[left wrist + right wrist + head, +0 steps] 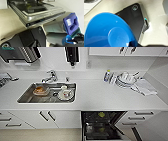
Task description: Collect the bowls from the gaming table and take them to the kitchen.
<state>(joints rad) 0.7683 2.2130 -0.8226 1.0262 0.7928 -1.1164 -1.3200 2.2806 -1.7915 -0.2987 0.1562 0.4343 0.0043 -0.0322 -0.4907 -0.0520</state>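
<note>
A blue bowl [109,32] looms large in the right wrist view, over beige floor. My right gripper [134,44] is shut on its rim, seen as a dark shape at the bowl's edge. A piece of the same blue bowl [66,40] shows in the left wrist view, beside a flat blue moulded part [71,23] with a white label. Ahead is the kitchen counter [100,97], white with a steel sink [27,98]. In the sink lie an orange bowl [40,90] and a white dish [66,94].
Below the counter a dishwasher [101,124] stands open with its door [37,16] folded down, something yellow-green on its rack. A faucet [50,76], a black soap dispenser [72,55] and a paper-towel dispenser [22,53] are behind the sink. White dishes [126,79] and a cloth [145,87] sit at right.
</note>
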